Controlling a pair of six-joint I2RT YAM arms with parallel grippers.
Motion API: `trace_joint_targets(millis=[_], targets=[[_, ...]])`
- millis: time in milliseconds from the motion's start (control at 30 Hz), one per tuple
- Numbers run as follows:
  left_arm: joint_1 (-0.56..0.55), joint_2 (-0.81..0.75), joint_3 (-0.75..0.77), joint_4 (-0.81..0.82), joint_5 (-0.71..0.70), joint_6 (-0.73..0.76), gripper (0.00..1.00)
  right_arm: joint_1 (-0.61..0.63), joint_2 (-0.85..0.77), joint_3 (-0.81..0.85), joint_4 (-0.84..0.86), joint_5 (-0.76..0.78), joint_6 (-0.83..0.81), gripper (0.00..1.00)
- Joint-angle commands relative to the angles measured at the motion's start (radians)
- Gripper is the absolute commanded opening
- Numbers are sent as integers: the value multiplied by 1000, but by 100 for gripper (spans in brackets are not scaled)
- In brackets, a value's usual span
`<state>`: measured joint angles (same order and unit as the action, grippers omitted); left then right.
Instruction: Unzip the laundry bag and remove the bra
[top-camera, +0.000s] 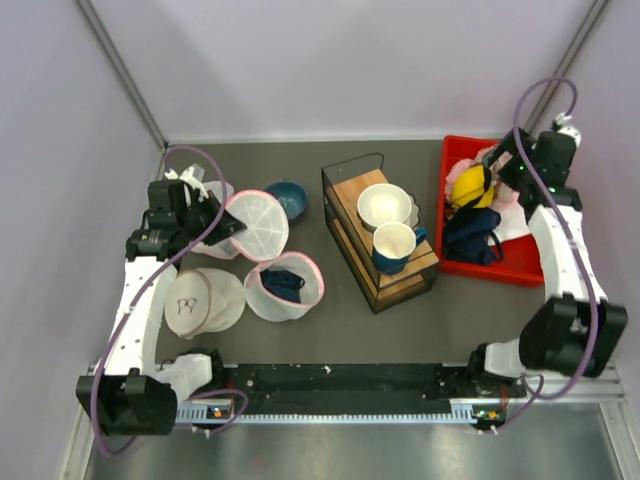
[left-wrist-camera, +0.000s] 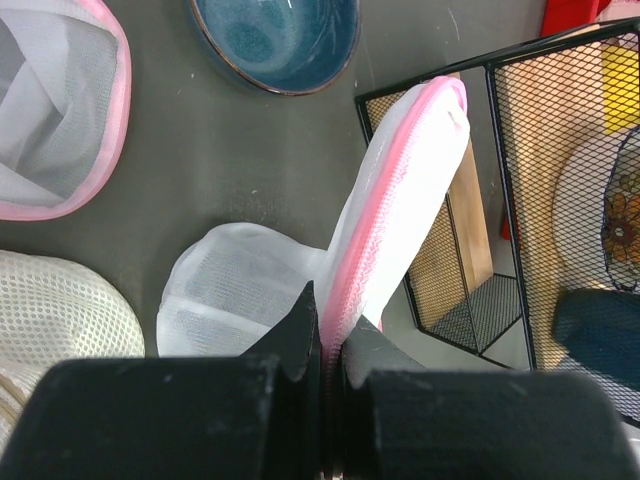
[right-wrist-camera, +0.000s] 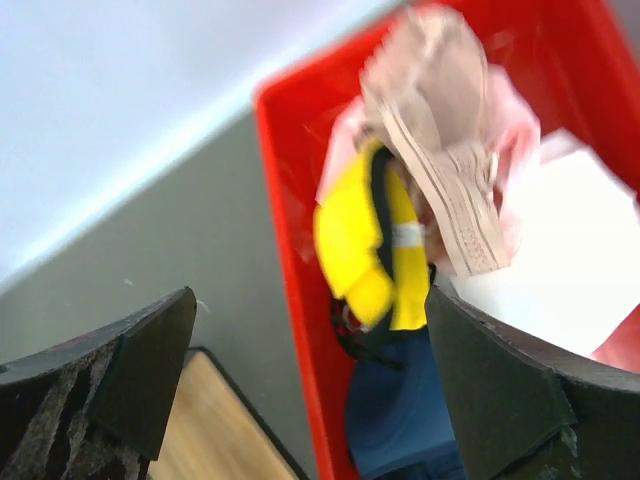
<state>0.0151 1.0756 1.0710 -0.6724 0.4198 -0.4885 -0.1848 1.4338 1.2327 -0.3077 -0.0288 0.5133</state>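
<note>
On the far left, the left tool (left-wrist-camera: 325, 322) is pinched tight on the pink zipper edge of the laundry bag (top-camera: 255, 225), which is tipped up on the desk (top-camera: 340, 330). Nearer the arm bases lie a flatter white bag (top-camera: 205, 300) and a second pink-rimmed mesh bag (top-camera: 262, 300) with a dark blue garment (top-camera: 283, 282) inside. A blue bowl (top-camera: 286, 198) sits just behind. A wire rack (left-wrist-camera: 545, 200) carrying pale bowls (top-camera: 385, 205) and a mug (top-camera: 395, 245) stands mid-desk between the arms. On the right, the bra (right-wrist-camera: 365, 250) lies in the red bin (top-camera: 500, 273), beside pink garments (right-wrist-camera: 450, 170) and a navy cloth (top-camera: 470, 235). The right tool (top-camera: 497, 165) hangs above it, fingers spread wide and holding nothing.
</note>
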Motion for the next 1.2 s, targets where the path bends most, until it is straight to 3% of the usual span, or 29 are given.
trace_joint_targets(millis=[0,100,233,267,367,600,833,1000,1167], targets=[[0,-5,3,65,22,24,0,56,-229,128,-63,72,-93,99],[0,-3,4,66,22,24,0,137,-277,181,-149,99,-154,99],[-1,-5,7,62,14,31,0,316,-340,159,-153,13,-189,97],[0,-8,7,59,11,34,0,449,-351,151,-154,15,-200,96],[0,-13,7,56,-3,45,0,682,-328,120,-149,26,-199,93],[-1,-8,6,65,2,34,0,1098,-146,103,-51,47,-168,89],[0,-8,-2,80,-13,30,0,1281,147,229,-54,10,-148,90],[0,-9,1,71,-24,38,0,1286,241,241,-47,-10,-79,81],[0,-2,-3,74,-12,39,0,1285,287,226,-44,0,-68,80]])
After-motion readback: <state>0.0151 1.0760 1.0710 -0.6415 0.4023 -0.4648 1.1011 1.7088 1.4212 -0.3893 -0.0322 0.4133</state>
